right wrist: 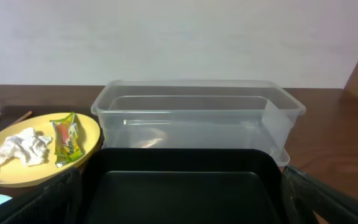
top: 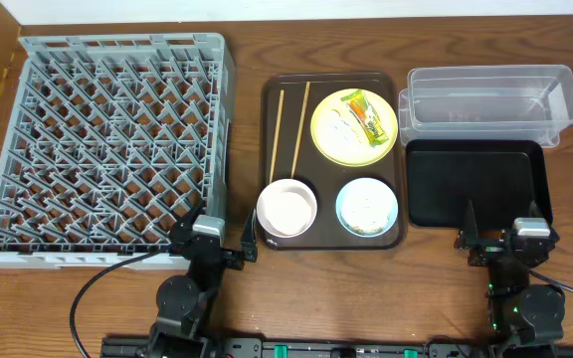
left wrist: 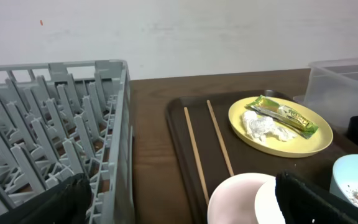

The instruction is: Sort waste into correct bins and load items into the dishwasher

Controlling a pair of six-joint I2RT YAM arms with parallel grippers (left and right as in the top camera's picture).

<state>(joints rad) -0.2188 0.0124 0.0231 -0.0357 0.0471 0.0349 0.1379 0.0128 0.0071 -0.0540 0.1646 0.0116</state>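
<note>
Both tools sat at the near edge of the worktop [top: 247, 60], each with its fingers spread wide and nothing between them. The left tool [top: 215, 240] was by the near right corner of the rack [top: 117, 45], just beside the near left corner of the brown tray [top: 328, 174]. The right tool [top: 505, 235] was at the near edge of the black tray [top: 476, 184]. The rack stood on the left with no dishes in it. The brown tray lay in the middle. On its far right was the plate [top: 354, 157], carrying the tissue [top: 339, 123] and, beside it, the wrapper [top: 368, 117]. The chopsticks [top: 278, 139] lay nearly parallel along the tray's left side, slightly apart. The white bowl [top: 287, 207] stood at the near left of the tray and the blue bowl [top: 342, 204] at the near right, with scraps [top: 369, 214] inside the blue one. On the right, the tub [top: 490, 70] stood behind the black tray, their edges close together, and both held nothing.
</note>
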